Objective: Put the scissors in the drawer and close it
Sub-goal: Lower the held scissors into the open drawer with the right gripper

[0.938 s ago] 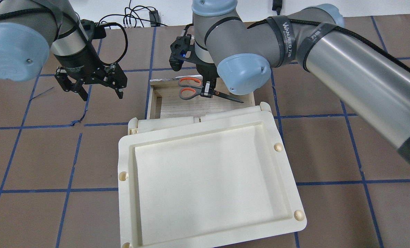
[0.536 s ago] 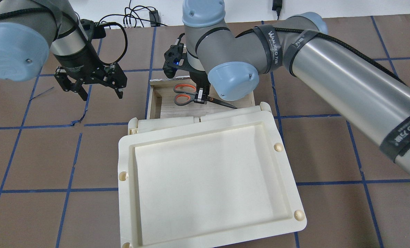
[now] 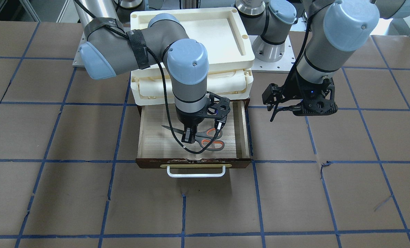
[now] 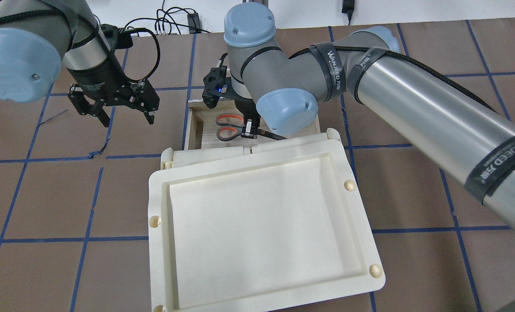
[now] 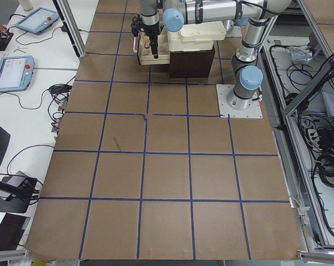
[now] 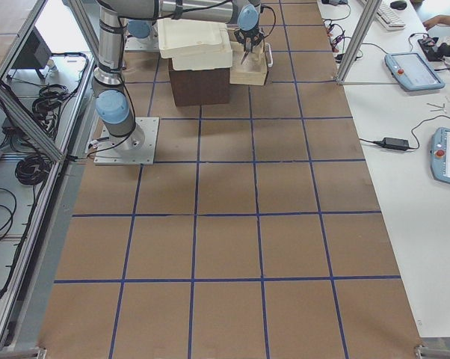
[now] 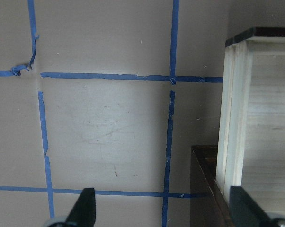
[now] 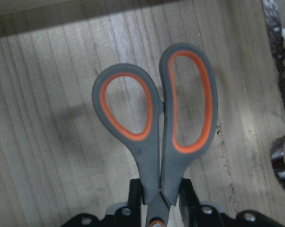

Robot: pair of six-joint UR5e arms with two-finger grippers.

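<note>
Right claw (image 4: 249,129): you have it clenched on the scissors (image 4: 230,127) near the pivot, down inside the drawer (image 3: 141,136).
Scissors: seen from overhead, they lie across the drawer, loops toward 9 o'clock, blades toward 3 o'clock. You cannot tell whether they touch the wood floor.
Drawer: it stands open below the cream tray (image 4: 157,203), white handle (image 3: 195,173) outermost.
Left claw (image 4: 128,116): released and empty, hovering over the worktop (image 4: 58,195) at the drawer's 9 o'clock.
</note>
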